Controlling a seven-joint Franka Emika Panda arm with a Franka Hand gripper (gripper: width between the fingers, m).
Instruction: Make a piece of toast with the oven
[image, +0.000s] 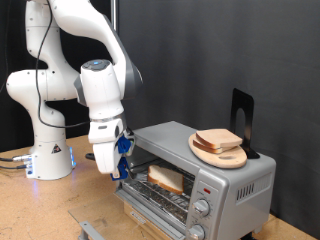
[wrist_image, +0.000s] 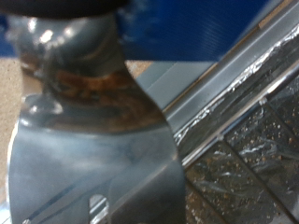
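Metal fills the wrist view up close: a blurred shiny spatula (wrist_image: 89, 140) with foil-lined oven floor beyond, nothing of the bread, and no way to tell how wide the jaws stand. Only the exterior view shows the gripper (image: 113, 160) hanging at the open front of the oven (image: 215, 180), towards that view's left. Inside, the piece of toast (image: 166, 178) lies flat on the rack, and farther back a stack of slices (image: 218, 141) sits on a wooden board (image: 228, 157) on the oven's top.

Pale toast (image: 166, 178) inside open oven (image: 232, 185)
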